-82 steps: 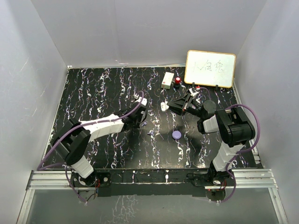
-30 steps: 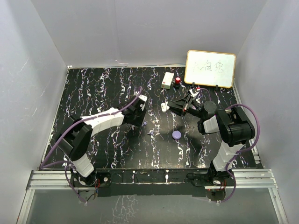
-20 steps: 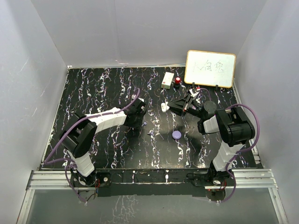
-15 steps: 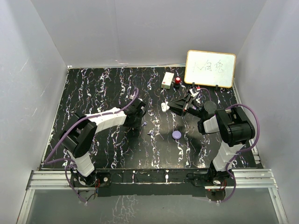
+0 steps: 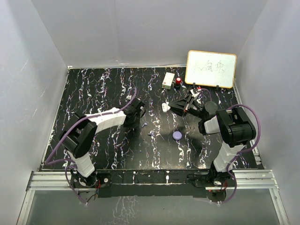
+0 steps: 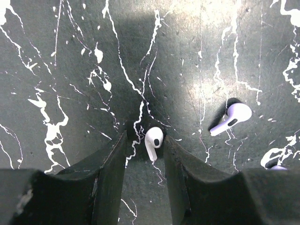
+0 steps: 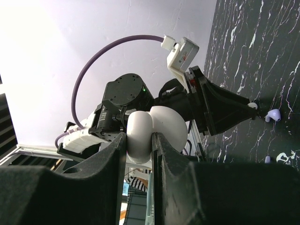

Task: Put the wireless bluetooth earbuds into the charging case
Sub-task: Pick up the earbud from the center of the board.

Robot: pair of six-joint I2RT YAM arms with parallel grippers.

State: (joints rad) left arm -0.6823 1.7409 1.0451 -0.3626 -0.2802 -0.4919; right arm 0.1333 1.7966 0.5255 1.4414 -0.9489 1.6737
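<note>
1. My left gripper [image 6: 145, 139] has come down over one earbud [image 6: 153, 139], and its jaws have opened from a narrower spread. They now stand part open, one on each side of it.
2. That earbud lies flat on the table [image 6: 70, 70] right between the tips. It is almost against the right-hand jaw, with a sliver of table showing on the other side. So I am around it, not yet clamped on it.
3. For the task, this means the first pick-up is nearly made. A little more closing should pinch it. It looks small and smooth, so I judge it could slip forward out of the tips if one jaw reaches it first.
4. The second earbud [image 6: 231, 118] lies outside my left jaws, off their right side and a little ahead of the tips. It is clear of the first and nothing touches it.
5. My right gripper [image 7: 139, 136] has stayed where it was, with its jaws closed tight on the white case [image 7: 168, 126]. The case bulges out past the tips and seems to be held up off the table.
6. From my right wrist I see only the rounded outer shell of the case, in two lobes. I cannot tell whether the lid is open, and the sockets are hidden. Three earbuds are on the table, and I cannot tell whether the case holds another.
7. A round lilac puck [image 5: 176, 135] lies on the table short of my right jaws, well to the right of my left ones. Nothing rests on it.
</note>
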